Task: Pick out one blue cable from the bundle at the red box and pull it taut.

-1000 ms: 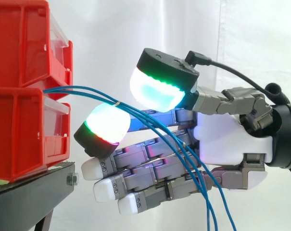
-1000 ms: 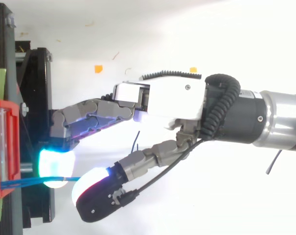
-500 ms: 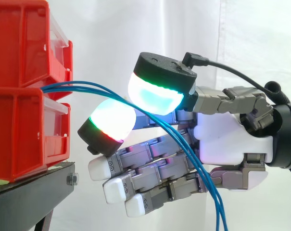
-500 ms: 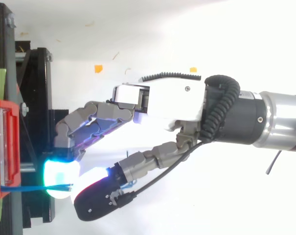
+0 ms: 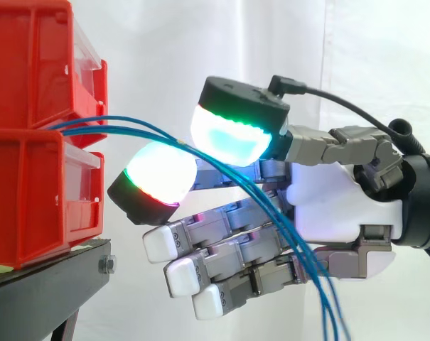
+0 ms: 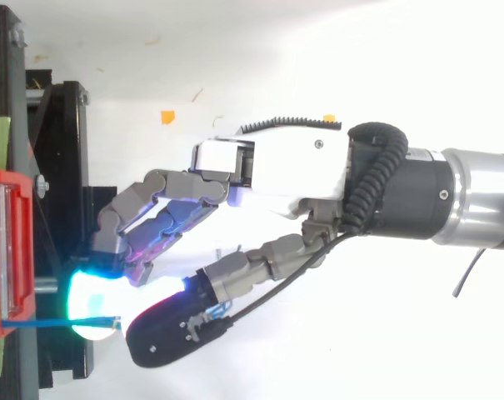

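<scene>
- White curtain point(image 5: 200, 42) is hanging behind everything, with red bins point(image 5: 30, 185) stacked at the left edge on a black stand point(image 5: 44, 284).
- Blue cables point(image 5: 129, 128) are coming out from between the upper and lower bin, arching right, then dropping toward the bottom right of the side view.
- The hand point(image 5: 328, 206) is reaching in from the right with its fingers curled. Its two glowing pads point(image 5: 161, 177) are pinching the cables just beside the bins, and it looks like they're catching more than one strand.
- The cables are running left-right, with the bins sitting left of the hand, so I'm guessing the pull is going rightward.
- Not seeing inside the bins from here.
</scene>
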`<act>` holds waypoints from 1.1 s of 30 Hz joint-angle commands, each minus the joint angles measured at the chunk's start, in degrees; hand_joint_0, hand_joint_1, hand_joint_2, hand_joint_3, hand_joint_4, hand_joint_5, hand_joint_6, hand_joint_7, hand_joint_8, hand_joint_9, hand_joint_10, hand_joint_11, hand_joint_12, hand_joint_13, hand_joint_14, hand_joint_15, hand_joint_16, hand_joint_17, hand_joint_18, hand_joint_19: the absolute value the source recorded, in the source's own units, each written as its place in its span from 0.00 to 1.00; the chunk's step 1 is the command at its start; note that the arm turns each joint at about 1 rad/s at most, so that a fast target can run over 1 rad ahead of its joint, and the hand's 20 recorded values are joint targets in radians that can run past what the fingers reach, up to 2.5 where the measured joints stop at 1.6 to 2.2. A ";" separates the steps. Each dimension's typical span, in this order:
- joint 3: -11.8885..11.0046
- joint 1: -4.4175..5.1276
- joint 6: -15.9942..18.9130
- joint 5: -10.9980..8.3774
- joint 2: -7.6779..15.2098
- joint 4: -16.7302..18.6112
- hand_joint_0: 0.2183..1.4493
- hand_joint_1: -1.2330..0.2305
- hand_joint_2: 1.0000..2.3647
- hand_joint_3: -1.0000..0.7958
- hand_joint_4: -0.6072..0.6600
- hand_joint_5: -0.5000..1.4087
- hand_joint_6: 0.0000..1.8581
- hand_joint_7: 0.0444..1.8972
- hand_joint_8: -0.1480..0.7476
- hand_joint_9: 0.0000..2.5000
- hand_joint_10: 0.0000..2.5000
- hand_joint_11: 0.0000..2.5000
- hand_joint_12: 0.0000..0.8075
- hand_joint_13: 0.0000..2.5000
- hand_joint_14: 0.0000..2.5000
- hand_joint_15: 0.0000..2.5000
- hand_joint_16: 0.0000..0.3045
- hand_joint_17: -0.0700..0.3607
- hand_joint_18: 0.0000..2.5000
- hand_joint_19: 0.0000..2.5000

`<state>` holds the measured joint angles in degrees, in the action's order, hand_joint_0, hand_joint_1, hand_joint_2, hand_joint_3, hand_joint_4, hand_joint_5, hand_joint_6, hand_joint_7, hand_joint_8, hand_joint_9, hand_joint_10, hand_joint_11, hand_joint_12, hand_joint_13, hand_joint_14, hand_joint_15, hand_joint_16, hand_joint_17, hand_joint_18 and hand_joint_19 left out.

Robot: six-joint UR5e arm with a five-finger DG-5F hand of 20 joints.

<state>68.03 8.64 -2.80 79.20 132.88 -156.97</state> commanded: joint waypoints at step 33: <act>-0.09 -1.26 3.59 4.30 -0.08 -0.53 0.30 0.34 0.01 0.51 0.47 0.20 0.51 0.38 0.50 0.43 0.01 0.21 0.48 0.39 0.01 0.21 0.17 0.43 0.31 0.23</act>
<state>68.02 7.62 -0.16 82.42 132.81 -157.47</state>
